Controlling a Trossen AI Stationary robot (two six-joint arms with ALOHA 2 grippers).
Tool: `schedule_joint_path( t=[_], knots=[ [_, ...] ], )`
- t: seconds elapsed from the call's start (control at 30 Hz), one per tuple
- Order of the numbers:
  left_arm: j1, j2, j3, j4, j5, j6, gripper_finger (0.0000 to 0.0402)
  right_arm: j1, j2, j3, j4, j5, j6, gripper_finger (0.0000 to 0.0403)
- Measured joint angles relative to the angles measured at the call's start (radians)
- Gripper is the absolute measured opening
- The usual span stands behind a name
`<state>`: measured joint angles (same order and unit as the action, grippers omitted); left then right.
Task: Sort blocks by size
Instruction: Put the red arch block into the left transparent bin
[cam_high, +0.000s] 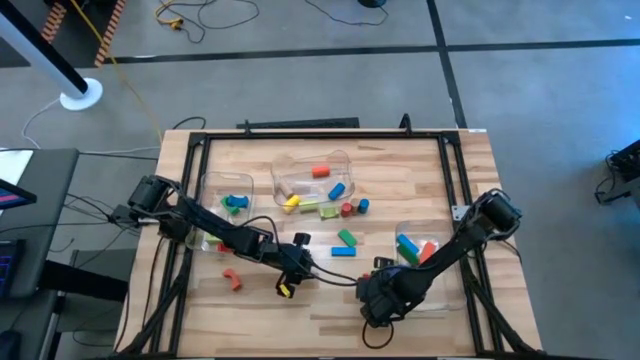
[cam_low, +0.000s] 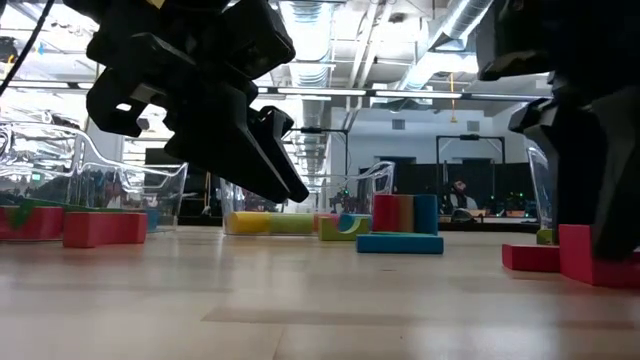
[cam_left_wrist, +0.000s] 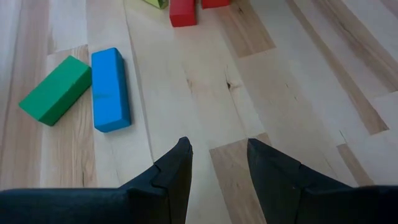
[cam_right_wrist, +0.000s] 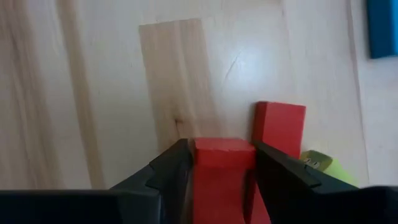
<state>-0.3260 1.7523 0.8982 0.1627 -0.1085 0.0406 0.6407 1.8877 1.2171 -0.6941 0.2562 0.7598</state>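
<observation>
Right gripper down near the desk's front edge, fingers pinching one red block, a second red block touching alongside; left gripper spread over bare wood, one blue bar and one green bar side by side beyond it

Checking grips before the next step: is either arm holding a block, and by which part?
The right gripper has a red block between its fingers, gripped on two opposite sides. The left gripper is open with nothing in it.
</observation>
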Motion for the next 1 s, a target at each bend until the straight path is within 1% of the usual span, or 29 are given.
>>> schedule_joint_path(
  t=[0.23,0.47,0.6,0.77,0.93,1.0],
  knots=[
    [0.000,0.000,0.000,0.001,0.000,0.001,0.0149,0.003,-0.002,0.001,0.001,0.003,-0.018,0.0145],
    [0.000,0.000,0.000,0.006,0.000,0.031,0.0149,0.005,-0.002,0.001,0.040,0.019,-0.055,0.0144],
    [0.000,0.000,0.000,0.022,0.000,0.053,0.0149,0.003,-0.003,0.050,0.048,0.104,-0.130,0.0144],
    [0.000,-0.009,-0.001,0.053,0.000,0.069,0.0149,-0.014,-0.004,0.151,0.049,0.236,-0.279,0.0144],
    [0.000,-0.068,-0.001,0.086,-0.001,0.085,0.0149,-0.036,-0.004,0.242,0.048,0.313,-0.422,0.0145],
    [0.000,-0.095,-0.001,0.087,-0.025,0.099,0.0153,-0.043,-0.004,0.273,0.049,0.333,-0.468,0.0145]
  ],
)
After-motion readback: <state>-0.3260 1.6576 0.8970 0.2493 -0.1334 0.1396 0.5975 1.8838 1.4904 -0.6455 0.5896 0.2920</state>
